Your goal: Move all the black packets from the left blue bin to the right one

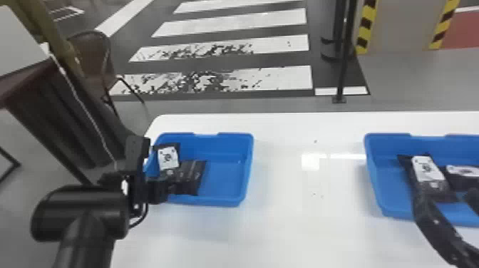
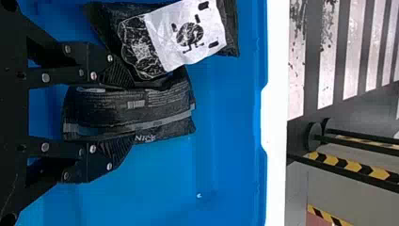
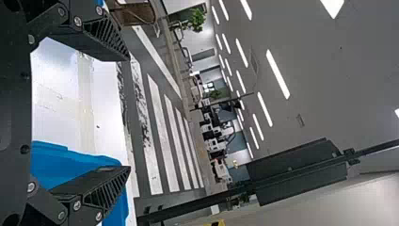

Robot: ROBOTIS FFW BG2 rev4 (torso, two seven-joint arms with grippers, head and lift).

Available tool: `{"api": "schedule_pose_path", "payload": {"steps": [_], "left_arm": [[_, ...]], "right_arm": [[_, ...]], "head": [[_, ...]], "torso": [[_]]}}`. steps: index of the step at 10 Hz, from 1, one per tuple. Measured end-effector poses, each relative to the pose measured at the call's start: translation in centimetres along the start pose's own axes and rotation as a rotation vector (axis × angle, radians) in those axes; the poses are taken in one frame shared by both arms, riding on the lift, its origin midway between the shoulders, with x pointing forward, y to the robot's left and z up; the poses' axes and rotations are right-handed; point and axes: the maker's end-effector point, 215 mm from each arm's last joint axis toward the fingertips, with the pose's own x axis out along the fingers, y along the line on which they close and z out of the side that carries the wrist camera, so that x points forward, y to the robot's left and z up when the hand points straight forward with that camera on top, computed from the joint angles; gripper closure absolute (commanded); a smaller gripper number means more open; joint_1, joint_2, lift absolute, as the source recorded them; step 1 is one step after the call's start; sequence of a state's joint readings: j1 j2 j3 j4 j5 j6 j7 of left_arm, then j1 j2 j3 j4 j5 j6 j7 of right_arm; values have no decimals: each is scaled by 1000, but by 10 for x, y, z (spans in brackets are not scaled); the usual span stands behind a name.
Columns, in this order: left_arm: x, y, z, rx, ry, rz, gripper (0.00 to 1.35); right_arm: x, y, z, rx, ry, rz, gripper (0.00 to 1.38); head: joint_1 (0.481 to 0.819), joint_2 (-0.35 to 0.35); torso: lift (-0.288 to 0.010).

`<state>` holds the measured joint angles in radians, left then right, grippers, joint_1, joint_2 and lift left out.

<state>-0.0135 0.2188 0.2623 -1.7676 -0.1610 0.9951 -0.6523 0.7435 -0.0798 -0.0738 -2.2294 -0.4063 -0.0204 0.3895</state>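
Closes on black packet (image 2: 162, 103) with left tool (image 2: 129, 113), down inside left blue bin (image 2: 230, 141). Likely handles light, pliable, a little slippery; best pinched mid-body. Has right tool (image 3: 129, 113) spread open by right bin (image 1: 390, 185).

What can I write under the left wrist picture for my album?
The left end effector at one black packet, with a white-labelled packet beside it in the blue bin.
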Motion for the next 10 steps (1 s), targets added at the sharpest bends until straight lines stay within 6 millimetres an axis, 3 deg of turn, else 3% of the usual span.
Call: {"api": "schedule_pose_path", "payload": {"steps": [2,5,7,10], "left_arm": [[-2,-1,15,34,-67,-10,1187],[-40,-26,68,120,-242,-40,1187],[-61,-79,85,144,-350,-165,1187],[-68,-181,81,150,-401,-400,1187]], "right_arm": [[0,0,0,4,0,0,220],[6,6,4,16,-12,17,220],[20,28,2,78,-15,101,220],[48,50,-10,168,13,232,220]], "head": [[695,229],[695,211],[695,181],[695,104]], "torso": [[-140],[-140],[-140],[-140]]}}
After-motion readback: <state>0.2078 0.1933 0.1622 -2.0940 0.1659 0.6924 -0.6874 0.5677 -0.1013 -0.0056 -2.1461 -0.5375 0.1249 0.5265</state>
